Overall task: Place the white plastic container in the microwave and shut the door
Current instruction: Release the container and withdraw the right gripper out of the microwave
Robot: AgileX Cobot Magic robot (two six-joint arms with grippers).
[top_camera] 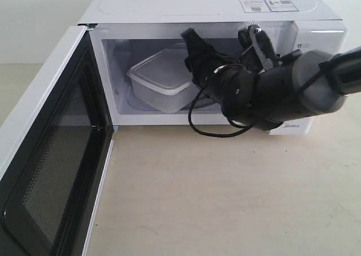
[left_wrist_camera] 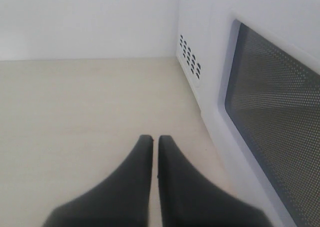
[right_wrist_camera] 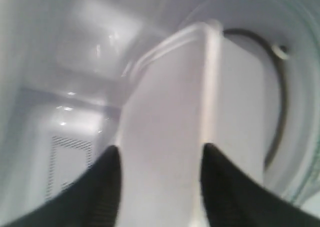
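Note:
The white plastic container (top_camera: 158, 78) sits inside the microwave (top_camera: 197, 5) on the glass turntable (right_wrist_camera: 295, 87), lid on. My right gripper (top_camera: 192, 48) reaches into the cavity at the container's right end. In the right wrist view its jaws (right_wrist_camera: 160, 149) stand part open at the near end of the container (right_wrist_camera: 165, 112), not pressing it. The door (top_camera: 51, 154) hangs fully open at the left. My left gripper (left_wrist_camera: 155, 138) is shut and empty, low over the tabletop beside the door's outer face and mesh window (left_wrist_camera: 272, 117). It is out of sight in the exterior view.
A black cable (top_camera: 211, 131) loops down from the right arm (top_camera: 293, 87) in front of the microwave's sill. The right arm covers the control panel. The beige tabletop (top_camera: 225, 194) stretches out in front of the microwave.

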